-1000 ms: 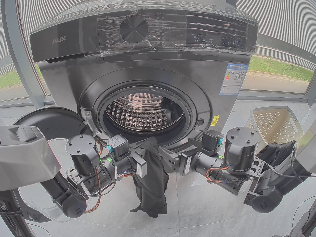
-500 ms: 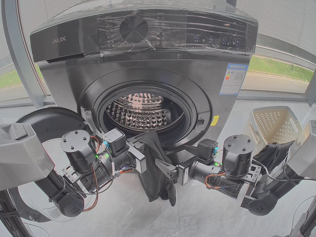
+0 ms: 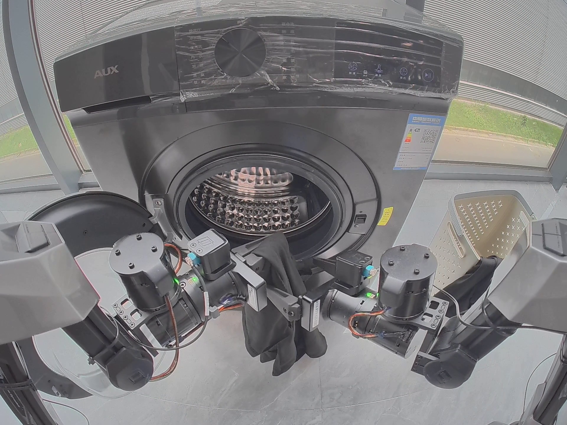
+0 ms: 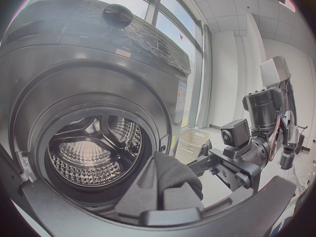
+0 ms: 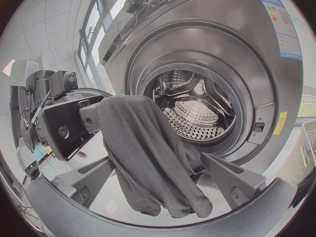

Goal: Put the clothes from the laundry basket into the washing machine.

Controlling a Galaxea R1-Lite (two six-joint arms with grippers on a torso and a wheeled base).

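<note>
At the mouth of the washer (image 3: 260, 125), one dark cloth (image 3: 274, 314) hangs down, just in front of the round hole. The left gripper (image 4: 161, 195) is pinched tight on the top of the cloth. The right gripper (image 5: 156, 160) is right next to it, with its jaws wide, one on each side of the hanging cloth and not squeezing it.

The job looks like it is near the start. The door (image 3: 88, 219) is swung open to the left, so that part is done. Inside, the drum (image 3: 260, 205) shows bare shiny metal, so I think no clothes have gone in yet. This cloth is out of the basket (image 3: 490, 219) but not yet in the hole. It hangs low, so it may need a lift and a push.

The basket stands well off to the right, upright on the floor. A dark bunch (image 3: 472, 281) sits at its mouth, partly behind the right arm, so more is left to move.

Counting: one washer, one door, one basket, two grippers, one cloth being held. The bunch is at least one more piece, but I cannot tell how many.
</note>
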